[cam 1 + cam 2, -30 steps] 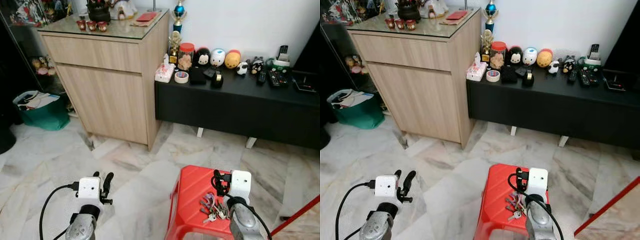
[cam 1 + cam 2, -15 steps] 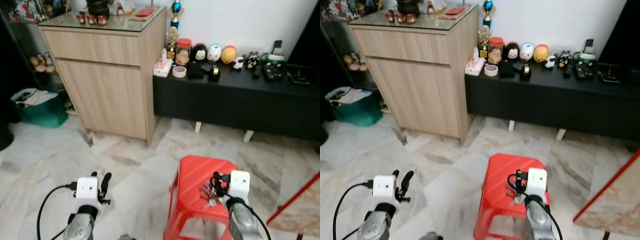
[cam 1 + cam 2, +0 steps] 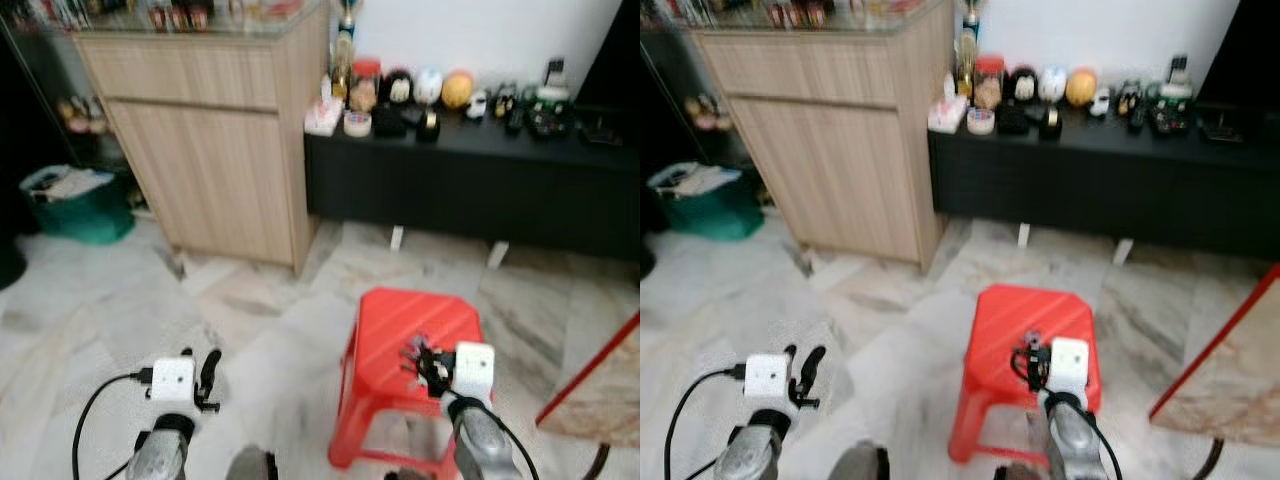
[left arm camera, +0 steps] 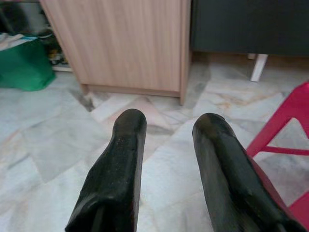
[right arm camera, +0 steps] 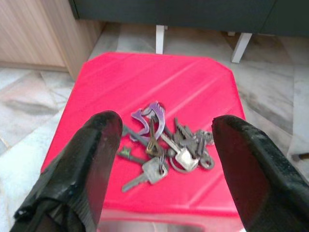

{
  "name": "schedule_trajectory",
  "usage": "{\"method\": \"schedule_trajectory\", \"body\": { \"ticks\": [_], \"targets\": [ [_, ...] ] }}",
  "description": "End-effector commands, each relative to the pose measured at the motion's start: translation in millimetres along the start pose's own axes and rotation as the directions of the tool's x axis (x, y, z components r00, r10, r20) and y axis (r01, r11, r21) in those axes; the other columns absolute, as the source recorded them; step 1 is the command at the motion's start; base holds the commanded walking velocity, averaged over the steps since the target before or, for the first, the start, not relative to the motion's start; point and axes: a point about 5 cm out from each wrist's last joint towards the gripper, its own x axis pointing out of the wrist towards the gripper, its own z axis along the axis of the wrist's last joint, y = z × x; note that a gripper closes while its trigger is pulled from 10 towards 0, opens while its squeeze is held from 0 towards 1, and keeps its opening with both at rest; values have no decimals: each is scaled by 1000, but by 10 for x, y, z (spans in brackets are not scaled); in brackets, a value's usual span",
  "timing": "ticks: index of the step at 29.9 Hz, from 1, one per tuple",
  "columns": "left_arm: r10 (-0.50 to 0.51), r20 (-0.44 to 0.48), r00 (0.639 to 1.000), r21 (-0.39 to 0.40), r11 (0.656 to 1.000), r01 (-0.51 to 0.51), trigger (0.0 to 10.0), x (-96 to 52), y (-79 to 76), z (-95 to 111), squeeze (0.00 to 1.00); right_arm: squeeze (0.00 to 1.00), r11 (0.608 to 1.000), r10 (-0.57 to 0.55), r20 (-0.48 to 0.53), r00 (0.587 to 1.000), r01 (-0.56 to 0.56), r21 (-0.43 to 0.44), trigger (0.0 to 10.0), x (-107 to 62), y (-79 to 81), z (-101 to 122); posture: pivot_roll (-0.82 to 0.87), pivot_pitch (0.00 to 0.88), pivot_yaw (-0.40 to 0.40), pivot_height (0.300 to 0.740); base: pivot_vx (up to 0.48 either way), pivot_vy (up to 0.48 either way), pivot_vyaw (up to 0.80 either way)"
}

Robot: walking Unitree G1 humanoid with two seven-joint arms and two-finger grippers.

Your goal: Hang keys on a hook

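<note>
A bunch of metal keys with a purple ring lies on top of a red plastic stool. In the right wrist view my right gripper hovers just above the bunch, open wide, with one black finger on each side of the keys and not touching them. From the head views the keys sit near the stool's front edge, right before my right gripper. My left gripper hangs low over the marble floor to the stool's left, open and holding nothing.
A tall wooden cabinet stands at the back left. Beside it is a low black console carrying toys and remotes. A green bag sits on the floor at far left. A red-edged marble slab juts in at the right.
The whole picture has shifted and blurred, so the camera moved; more of the stool and floor shows. My right gripper stays open over the keys. The left gripper has moved lower.
</note>
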Motion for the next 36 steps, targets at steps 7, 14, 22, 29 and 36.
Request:
{"method": "schedule_trajectory", "body": {
  "ticks": [7,14,22,29,36],
  "targets": [
    [-26,-18,1000,-6,1000,26,10000,46,-26,-1,0,0,1000,19,-14,1000,-19,16,10000,11,38,0,2,51,-17,654,0,0,0],
    [-26,-20,999,-6,1000,26,10000,53,-30,-12,0,0,999,27,-20,999,-27,20,10000,14,56,-4,2,50,-17,654,215,0,0],
    [-29,-21,999,-6,1000,29,10000,52,-30,-16,0,0,999,28,-20,999,-28,22,10000,14,62,-5,2,50,-17,654,328,0,0],
    [-31,-26,999,-7,999,31,10000,50,-36,-27,0,0,999,31,-26,999,-31,23,10000,13,70,-14,4,50,-17,654,338,0,0],
    [-37,-31,999,-9,999,36,10000,51,-49,-41,0,0,999,29,-37,999,-28,17,10000,11,61,-30,5,53,-15,654,343,0,0]
  ]
}}
